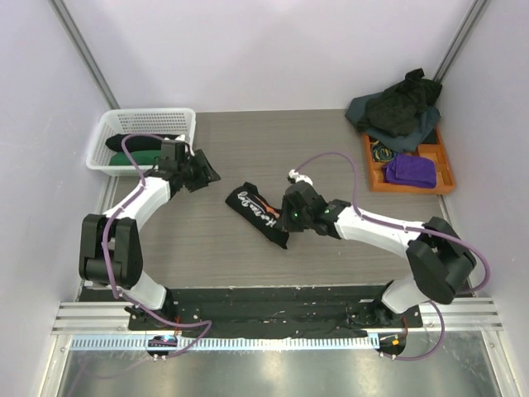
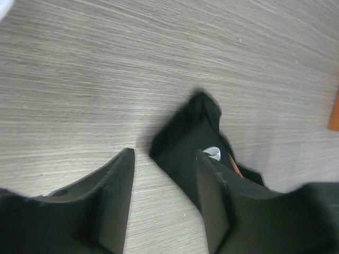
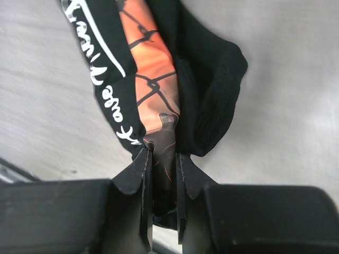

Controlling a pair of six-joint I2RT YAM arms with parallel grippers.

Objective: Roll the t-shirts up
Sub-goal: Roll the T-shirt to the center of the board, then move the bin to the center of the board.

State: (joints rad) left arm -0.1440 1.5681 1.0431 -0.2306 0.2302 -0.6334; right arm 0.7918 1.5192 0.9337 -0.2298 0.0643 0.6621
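Right gripper bites the near end of the lettered t-shirt, jaws tight on bunched cloth. I judge this drags the bundle along. The shirt is soft black knit with white script and an orange print in the fold, and it lies mid-table as a long, loose sausage. Left gripper hangs by its far end, jaws apart, nothing between. Beyond sits a white lattice basket holding rolled shirts. Far right, a slumped dark pile waits.
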